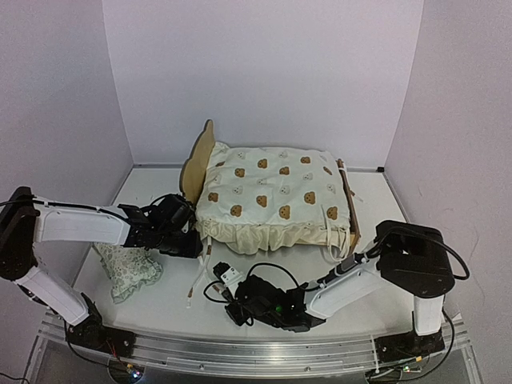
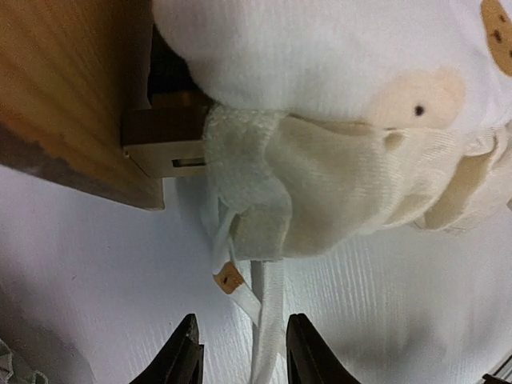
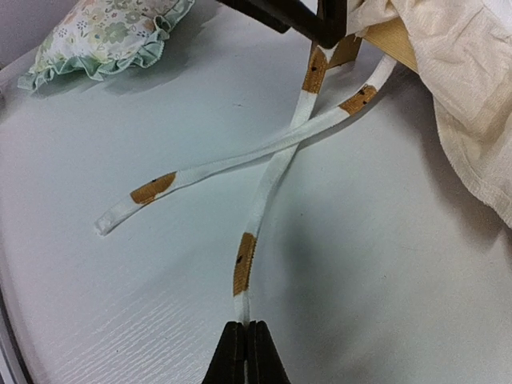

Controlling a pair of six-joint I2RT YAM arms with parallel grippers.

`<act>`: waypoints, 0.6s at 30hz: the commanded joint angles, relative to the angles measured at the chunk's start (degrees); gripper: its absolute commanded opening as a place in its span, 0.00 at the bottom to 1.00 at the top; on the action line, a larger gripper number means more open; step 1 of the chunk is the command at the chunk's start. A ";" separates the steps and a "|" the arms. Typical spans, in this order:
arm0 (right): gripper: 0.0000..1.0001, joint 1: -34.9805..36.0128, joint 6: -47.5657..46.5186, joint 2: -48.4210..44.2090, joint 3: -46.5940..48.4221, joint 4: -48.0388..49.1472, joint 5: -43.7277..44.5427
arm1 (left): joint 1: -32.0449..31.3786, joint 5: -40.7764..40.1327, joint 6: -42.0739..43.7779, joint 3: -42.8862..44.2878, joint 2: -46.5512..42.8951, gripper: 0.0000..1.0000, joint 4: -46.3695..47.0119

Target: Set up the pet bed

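Observation:
The pet bed (image 1: 194, 164) stands at the back with its plywood headboard (image 2: 72, 88) to the left. A cream bear-print cover (image 1: 272, 196) lies over it, its ruffle bunched at the front-left leg (image 2: 320, 184). Two ties hang from that corner and cross on the table (image 3: 276, 152). My left gripper (image 2: 244, 356) is at the corner, open, with one tie (image 2: 270, 312) running loose between its fingers. My right gripper (image 3: 246, 356) is low on the table and shut on the end of the other tie (image 3: 254, 232). In the top view it is in front of the bed (image 1: 219, 282).
A small floral ruffled pillow (image 1: 128, 268) lies on the table left of the bed, under the left arm; it also shows in the right wrist view (image 3: 104, 32). More ties hang at the bed's front-right corner (image 1: 336, 240). White walls close in the back and sides.

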 commanded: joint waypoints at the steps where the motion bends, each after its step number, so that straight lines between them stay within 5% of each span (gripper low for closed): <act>1: 0.00 -0.28 1.06 -3.14 0.65 0.05 -0.89 | 1.04 1.40 2.22 -0.55 2.94 0.36 3.93; 18: 0.00 -0.28 1.51 -3.24 0.73 -0.09 -2.61 | 1.04 -0.55 -0.81 -4.61 7.91 0.32 16.38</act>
